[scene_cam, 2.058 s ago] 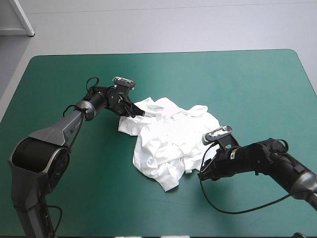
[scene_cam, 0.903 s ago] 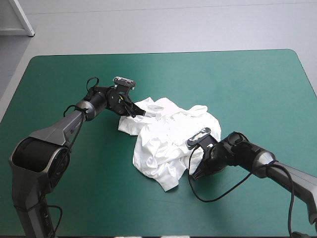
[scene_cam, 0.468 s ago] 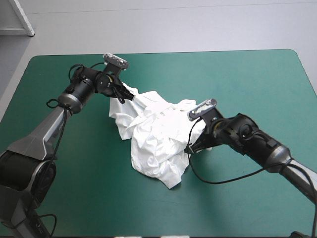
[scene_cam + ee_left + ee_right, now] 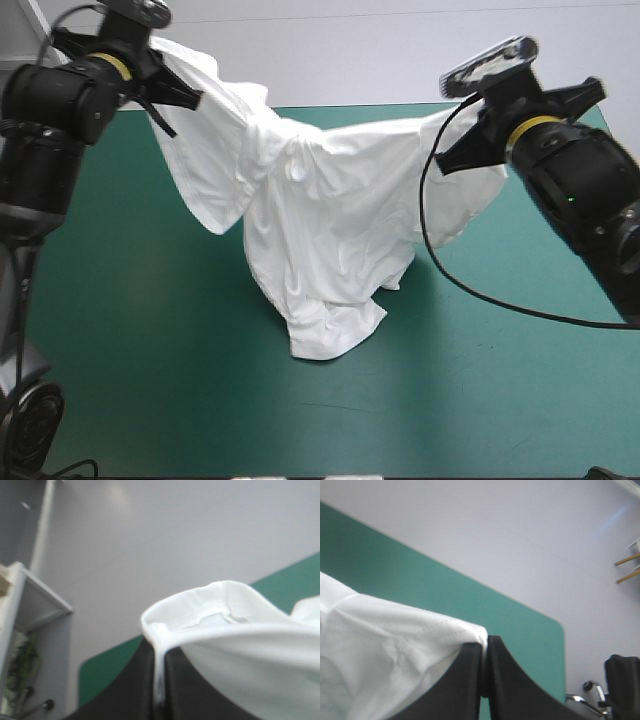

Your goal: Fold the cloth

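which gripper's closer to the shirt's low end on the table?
Right. The right gripper holds the T-shirt up right of its low end; the left gripper holds it farther off, near the far-left corner of the table.

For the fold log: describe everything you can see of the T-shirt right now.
The T-shirt is white, soft-looking, wrinkled cloth, held up at two ends. The left gripper is shut on a hemmed edge, the right gripper on a stitched edge at the other end. Between them it sags in deep folds, bunched rather than spread; its lowest fold seems to rest on the teal-green table.
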Motion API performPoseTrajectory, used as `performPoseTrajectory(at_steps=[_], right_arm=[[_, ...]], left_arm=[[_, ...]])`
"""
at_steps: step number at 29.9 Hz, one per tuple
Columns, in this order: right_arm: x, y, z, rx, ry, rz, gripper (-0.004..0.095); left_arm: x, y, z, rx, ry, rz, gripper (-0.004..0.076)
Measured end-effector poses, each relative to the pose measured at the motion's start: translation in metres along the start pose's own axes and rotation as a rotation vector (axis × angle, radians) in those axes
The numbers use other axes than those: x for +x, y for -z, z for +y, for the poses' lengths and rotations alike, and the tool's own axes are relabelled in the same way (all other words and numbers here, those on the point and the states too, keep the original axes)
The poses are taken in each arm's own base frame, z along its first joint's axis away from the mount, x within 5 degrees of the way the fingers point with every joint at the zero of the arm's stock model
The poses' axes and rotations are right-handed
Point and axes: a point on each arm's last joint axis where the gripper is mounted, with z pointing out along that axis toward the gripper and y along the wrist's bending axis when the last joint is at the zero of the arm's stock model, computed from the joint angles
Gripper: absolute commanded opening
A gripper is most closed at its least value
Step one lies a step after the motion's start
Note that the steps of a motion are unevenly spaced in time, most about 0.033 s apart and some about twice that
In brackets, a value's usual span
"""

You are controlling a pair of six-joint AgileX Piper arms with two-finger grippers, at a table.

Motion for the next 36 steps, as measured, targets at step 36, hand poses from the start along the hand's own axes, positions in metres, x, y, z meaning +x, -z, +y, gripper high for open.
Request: performPoseTrajectory(at_steps=[36], right_arm=[[-0.058,0.048,-0.04,0.037,-0.017,-0.209,-0.0017]], left_arm=[[0.0,0.165,0.077,-0.409,0.032,-0.147,0.0019]])
